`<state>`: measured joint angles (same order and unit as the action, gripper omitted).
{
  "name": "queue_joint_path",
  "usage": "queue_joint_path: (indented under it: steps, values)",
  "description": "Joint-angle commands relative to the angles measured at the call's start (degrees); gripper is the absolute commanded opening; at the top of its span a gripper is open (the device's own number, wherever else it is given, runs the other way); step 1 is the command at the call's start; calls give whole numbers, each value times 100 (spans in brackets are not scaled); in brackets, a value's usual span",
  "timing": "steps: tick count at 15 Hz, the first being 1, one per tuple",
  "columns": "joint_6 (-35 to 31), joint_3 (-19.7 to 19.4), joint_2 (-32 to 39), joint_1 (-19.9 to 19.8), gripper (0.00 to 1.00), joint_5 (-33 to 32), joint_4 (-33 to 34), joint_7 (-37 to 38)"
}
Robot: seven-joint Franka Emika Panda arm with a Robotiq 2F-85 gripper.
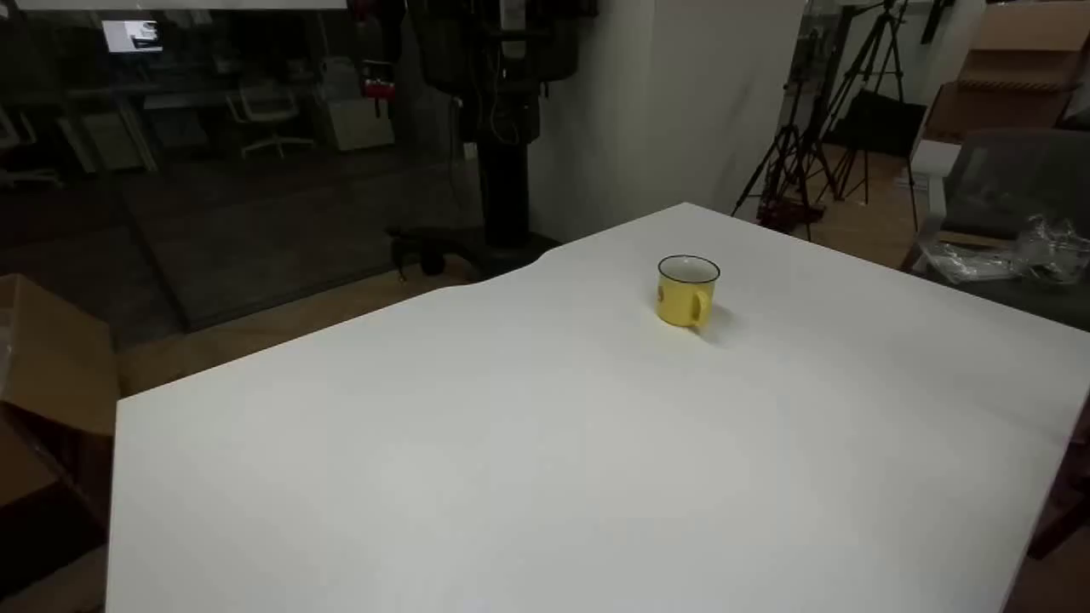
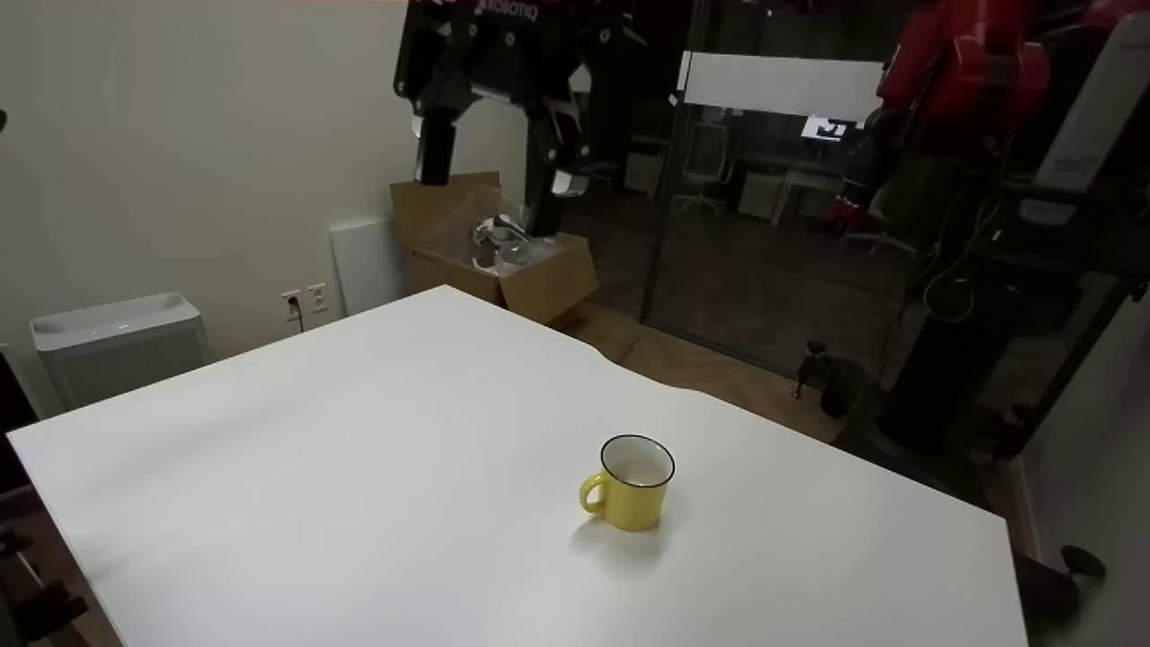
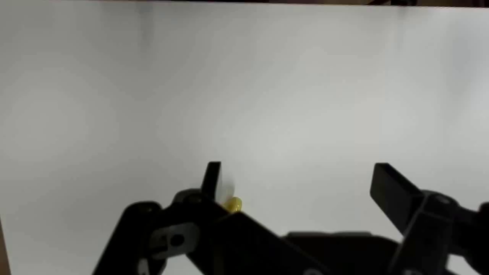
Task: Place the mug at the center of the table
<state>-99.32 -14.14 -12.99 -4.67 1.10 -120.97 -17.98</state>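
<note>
One mug [image 2: 634,500]: upright on table [image 2: 359,467], ungrasped.
Gripper [image 2: 490,199]: jaws apart, high above table.
Handle [image 1: 702,308]: probably best left outside jaws; centre over mug, descend vertically.

Mug [image 2: 632,499] on table [image 2: 359,485], pincer [image 2: 489,203] above

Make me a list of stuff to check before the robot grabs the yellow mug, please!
1. Mug already in the middle of the table: not ok; in an exterior view it stands off toward the far side.
2. Mug upright: ok, in both exterior views.
3. Gripper open: ok; its fingers are apart.
4. Mug between the fingers: not ok; one of them hides most of it in the wrist view.
5. Gripper low enough to grab: not ok; it hangs well above the table.
6. Mug empty: cannot tell; the bottom inside isn't clear.
</note>
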Motion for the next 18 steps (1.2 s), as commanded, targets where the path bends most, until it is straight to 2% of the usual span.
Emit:
queue_joint_path:
  steps: [1, 15, 18]
  values:
    - [4, 103, 12, -114, 100, 23, 10, -21]
    - [-2, 103, 11, -113, 100, 23, 12, -22]
    - [-1095, 216, 256, -137, 100, -85, -2, 333]
